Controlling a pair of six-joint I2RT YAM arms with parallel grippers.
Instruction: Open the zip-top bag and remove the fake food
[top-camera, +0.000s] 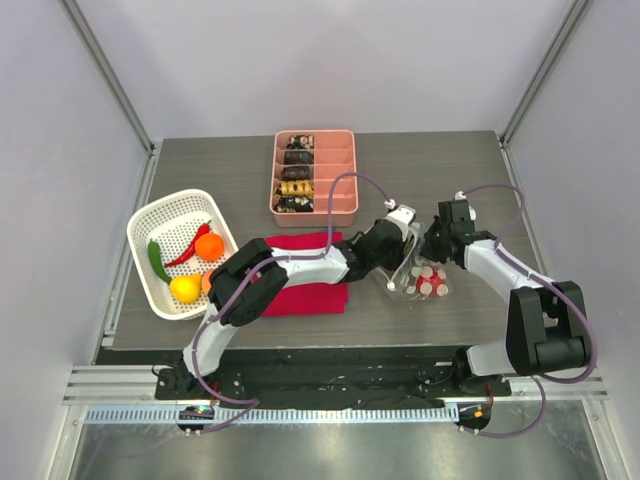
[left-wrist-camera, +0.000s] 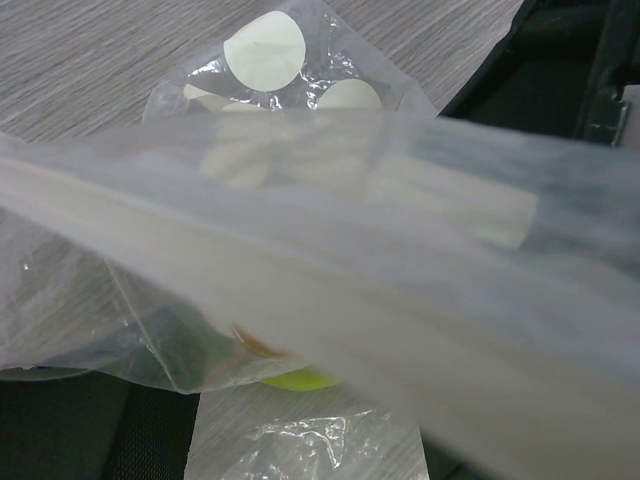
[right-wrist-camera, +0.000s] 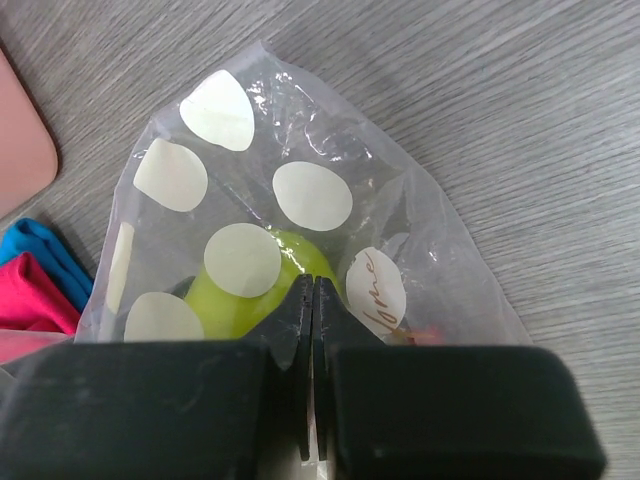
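Inside zip-top bag (right-wrist-camera: 400, 215), green fake food (right-wrist-camera: 213, 298) half hidden behind right fingers (right-wrist-camera: 450, 410).

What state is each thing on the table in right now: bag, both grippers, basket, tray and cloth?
Bag: pinched at one edge, green piece inside, zip visible.
Right gripper: shut on the bag.
Left gripper: at the bag, jaws hidden.
Basket: upright, holding fruit.
Tray: upright, pieces along its left side.
Cloth: lying flat under the left arm.
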